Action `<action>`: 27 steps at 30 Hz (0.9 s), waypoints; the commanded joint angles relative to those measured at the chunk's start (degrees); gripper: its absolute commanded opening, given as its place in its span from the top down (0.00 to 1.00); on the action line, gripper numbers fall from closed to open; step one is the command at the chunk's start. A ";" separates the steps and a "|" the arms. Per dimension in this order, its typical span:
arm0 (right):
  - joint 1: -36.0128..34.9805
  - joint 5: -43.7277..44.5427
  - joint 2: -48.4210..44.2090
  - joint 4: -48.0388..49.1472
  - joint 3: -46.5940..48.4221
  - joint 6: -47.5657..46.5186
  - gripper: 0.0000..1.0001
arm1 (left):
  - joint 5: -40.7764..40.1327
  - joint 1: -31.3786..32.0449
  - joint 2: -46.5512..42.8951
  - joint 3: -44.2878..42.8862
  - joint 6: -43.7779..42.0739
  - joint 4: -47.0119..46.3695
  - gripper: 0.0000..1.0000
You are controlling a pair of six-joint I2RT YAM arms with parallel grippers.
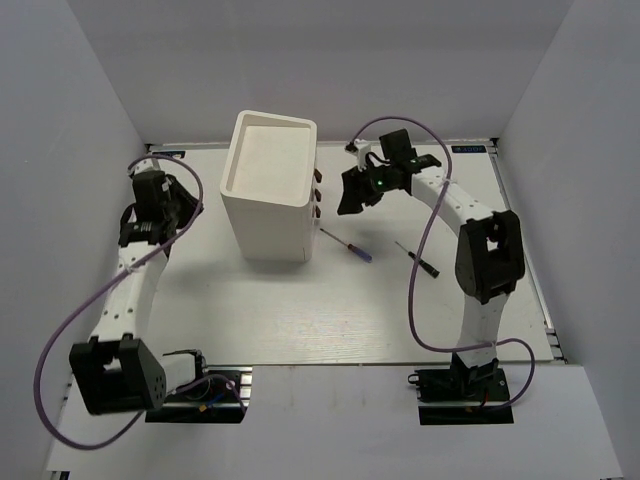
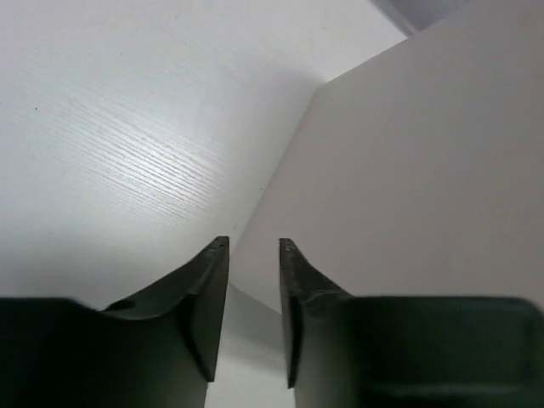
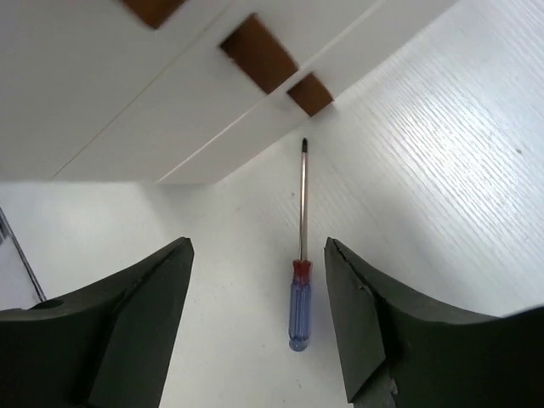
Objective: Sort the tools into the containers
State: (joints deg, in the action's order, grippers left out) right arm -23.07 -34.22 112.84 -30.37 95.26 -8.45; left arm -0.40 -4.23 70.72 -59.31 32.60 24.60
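Observation:
The tall white box [image 1: 270,185] stands at the back centre of the table, with three dark knobs [image 1: 317,196] on its right side. A blue-purple screwdriver [image 1: 347,245] and a dark-handled screwdriver [image 1: 417,258] lie on the table to its right. My right gripper [image 1: 353,196] is open and empty beside the knobs. In the right wrist view, the blue screwdriver [image 3: 299,297] lies below, between the fingers of my right gripper [image 3: 258,244], its tip toward the box [image 3: 127,85]. My left gripper [image 1: 170,197] is left of the box. It shows in the left wrist view [image 2: 253,242], narrowly open and empty. No pliers are in view.
White walls enclose the table on the left, back and right. The box's left wall [image 2: 425,170] fills the right of the left wrist view. Purple cables loop from both arms.

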 commanded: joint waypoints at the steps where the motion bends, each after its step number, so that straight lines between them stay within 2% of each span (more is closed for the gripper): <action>1: 0.04 -7.33 -0.95 4.95 -3.58 -8.07 0.29 | 0.84 0.45 -3.04 4.45 -1.05 1.42 0.57; 2: -0.04 -8.31 -1.39 7.06 -8.03 -10.69 0.28 | 0.84 0.45 -3.04 4.46 -1.05 1.42 0.40; 3: -0.05 -9.45 -1.48 17.17 -9.90 -11.76 0.28 | 1.63 0.45 -3.04 5.16 -1.05 1.42 0.34; 5: -0.04 -13.06 -0.70 24.18 -14.81 -17.61 0.28 | 2.68 0.45 -3.04 5.17 -1.05 2.02 0.28; 9: -0.31 -13.16 4.83 26.75 -10.30 -23.81 0.30 | 3.39 0.45 -3.04 3.24 -1.05 3.35 0.27; 12: -0.05 -10.27 9.23 32.89 -6.78 -21.63 0.31 | 3.39 0.45 -3.04 3.23 -1.05 3.88 0.27; 17: -0.13 -9.99 15.30 33.09 0.44 -20.30 0.31 | 3.39 0.45 -3.57 3.76 -1.05 4.40 0.27; 21: -0.22 -14.02 18.12 33.27 4.49 -18.63 0.31 | 3.39 0.45 -3.57 4.90 -0.44 4.40 0.27; 27: -0.13 -19.12 18.30 33.18 3.18 -18.89 0.32 | 3.91 0.45 -3.04 4.90 0.10 3.88 0.27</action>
State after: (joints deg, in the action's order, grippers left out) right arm -23.31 -48.36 130.78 1.04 97.73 -27.20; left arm 2.42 -3.92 68.84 -54.72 32.23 28.71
